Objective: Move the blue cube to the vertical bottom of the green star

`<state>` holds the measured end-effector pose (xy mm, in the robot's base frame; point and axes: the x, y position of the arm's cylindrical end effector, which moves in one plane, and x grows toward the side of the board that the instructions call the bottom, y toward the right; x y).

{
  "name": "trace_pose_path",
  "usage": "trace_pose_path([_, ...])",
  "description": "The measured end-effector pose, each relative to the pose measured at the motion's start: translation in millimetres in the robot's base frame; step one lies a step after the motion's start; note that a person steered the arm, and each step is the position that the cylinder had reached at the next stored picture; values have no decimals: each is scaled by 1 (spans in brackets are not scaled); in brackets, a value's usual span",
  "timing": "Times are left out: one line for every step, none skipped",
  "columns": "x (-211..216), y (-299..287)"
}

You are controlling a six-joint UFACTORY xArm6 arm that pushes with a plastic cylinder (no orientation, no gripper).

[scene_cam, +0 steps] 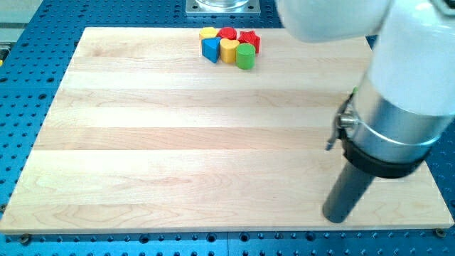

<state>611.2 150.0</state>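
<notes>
my tip (336,217) — far from clustered blocks (229,45)

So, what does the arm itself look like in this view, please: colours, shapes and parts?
A bulky white rounded arm body narrows to a shiny silver metal collar above a black ring. A small metal bracket sits on the collar's left. Below hangs the straight dark grey cylindrical rod, ending in my tip. No cables or markings show.

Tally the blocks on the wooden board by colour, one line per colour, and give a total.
Yellow: 2, the yellow block at the cluster's top left and the yellow rounded block in the middle
Red: 2, the red round block and the red star-like block
Blue: 1, the blue wedge-like block
Green: 2, the green cylinder and the green star mostly hidden behind the arm
Total: at least 7
</notes>
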Motion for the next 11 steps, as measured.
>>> trace_pose_path([0, 49])
trace_pose_path([0, 84])
trace_pose_path([-45, 126])
trace_pose_path([-94, 135])
trace_pose_path([-105, 133])
trace_pose_path([-104, 127])
trace_pose_path([-95, 105])
trace_pose_path([-92, 100])
trace_pose_path([-69, 95])
trace_pose_path([-38, 67])
trace_pose_path([-22, 32])
